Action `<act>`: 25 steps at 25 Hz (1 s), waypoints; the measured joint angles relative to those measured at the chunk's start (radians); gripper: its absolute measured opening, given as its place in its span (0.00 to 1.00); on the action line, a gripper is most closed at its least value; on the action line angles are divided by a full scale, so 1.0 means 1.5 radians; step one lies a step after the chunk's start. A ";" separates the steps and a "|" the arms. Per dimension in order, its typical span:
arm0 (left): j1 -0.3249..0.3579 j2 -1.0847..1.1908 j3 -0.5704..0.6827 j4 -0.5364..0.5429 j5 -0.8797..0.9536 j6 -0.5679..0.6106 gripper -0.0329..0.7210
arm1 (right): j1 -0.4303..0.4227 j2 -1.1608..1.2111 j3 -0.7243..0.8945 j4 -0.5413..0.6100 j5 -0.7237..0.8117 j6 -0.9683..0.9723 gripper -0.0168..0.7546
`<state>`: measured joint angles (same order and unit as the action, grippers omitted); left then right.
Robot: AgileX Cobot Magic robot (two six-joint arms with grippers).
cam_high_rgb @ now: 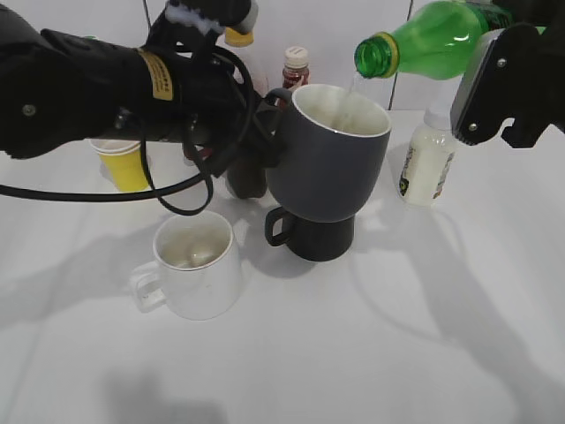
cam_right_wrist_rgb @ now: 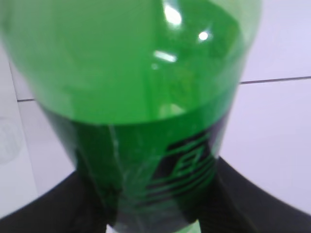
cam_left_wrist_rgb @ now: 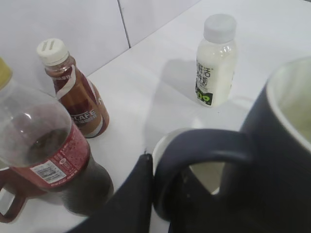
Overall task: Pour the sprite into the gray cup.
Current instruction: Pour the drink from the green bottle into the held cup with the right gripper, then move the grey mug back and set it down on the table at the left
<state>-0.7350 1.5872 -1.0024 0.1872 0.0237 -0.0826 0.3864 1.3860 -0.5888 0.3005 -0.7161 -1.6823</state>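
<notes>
While the right gripper clamps the tilted translucent green plastic sprite bottle, we see liquid fall into the squat dark gray cup, held aloft by its handle in the left gripper over a black mug.

The brown coffee bottle reads "...CAFE"; other labels are too blurred to read.

Place: I read this as a lab test bench.
Evidence: plain white tabletop, white panelled wall, staged drinks.
</notes>
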 joint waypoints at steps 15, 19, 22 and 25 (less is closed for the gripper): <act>0.060 -0.039 0.000 -0.077 0.014 0.000 0.13 | -0.001 0.000 0.000 0.089 0.177 0.530 0.47; 0.166 -0.105 0.033 -0.087 0.013 -0.001 0.13 | -0.002 0.000 0.001 0.096 0.205 0.675 0.47; 0.274 -0.146 0.116 -0.081 -0.038 -0.002 0.13 | -0.020 -0.001 0.015 0.093 0.205 0.747 0.47; 0.364 -0.152 0.217 -0.081 -0.137 -0.002 0.13 | -0.064 -0.001 0.042 0.076 0.199 0.821 0.47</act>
<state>-0.1897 1.3586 -0.6775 0.0653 -0.1821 -0.0857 0.2905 1.3846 -0.5255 0.4152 -0.4169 -0.4512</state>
